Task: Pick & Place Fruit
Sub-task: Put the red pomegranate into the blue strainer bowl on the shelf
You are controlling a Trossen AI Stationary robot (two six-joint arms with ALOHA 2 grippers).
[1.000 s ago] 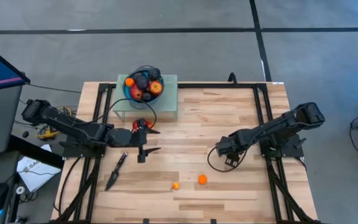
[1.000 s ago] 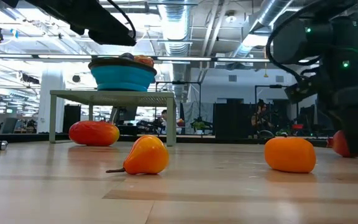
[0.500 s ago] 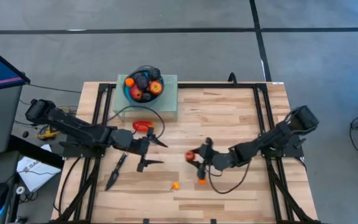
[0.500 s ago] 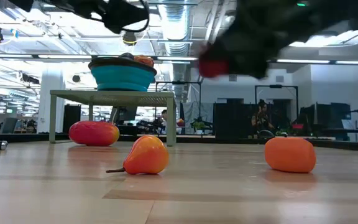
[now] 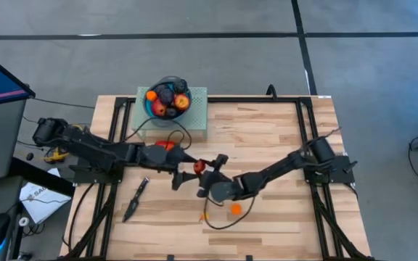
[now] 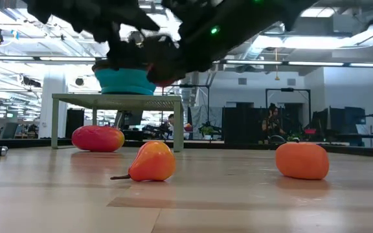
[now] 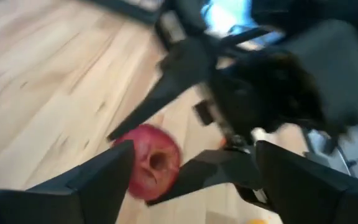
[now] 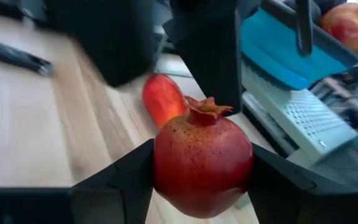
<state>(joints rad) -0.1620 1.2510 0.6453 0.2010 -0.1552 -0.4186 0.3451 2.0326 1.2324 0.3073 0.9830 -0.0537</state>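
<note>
Wooden slatted surface (image 5: 267,138): both dark arms reach over its middle, their tips just beside each other, so a knock between them is the main hazard.
Right claw (image 5: 203,174): grips the round red pomegranate-shaped toy fruit (image 8: 202,163) clear above the surface; the smooth, wide ball could squirt out if nudged.
Left claw (image 5: 182,170): fingers spread wide, empty, facing the pomegranate-shaped toy fruit; closing off-centre could push it loose rather than take it.
Round blue bowl (image 5: 151,109): on a pale green perforated stand (image 5: 198,125), already heaped with fruit; one more piece might roll off the pile.
Long red-orange fruit (image 5: 165,145): lies on the surface near the stand, under the left arm, so a low sweep could hit it.
Orange ball (image 5: 236,209) and small orange pear-shaped fruit (image 5: 205,216): lie below the right arm, where a dropped piece could scatter them.
</note>
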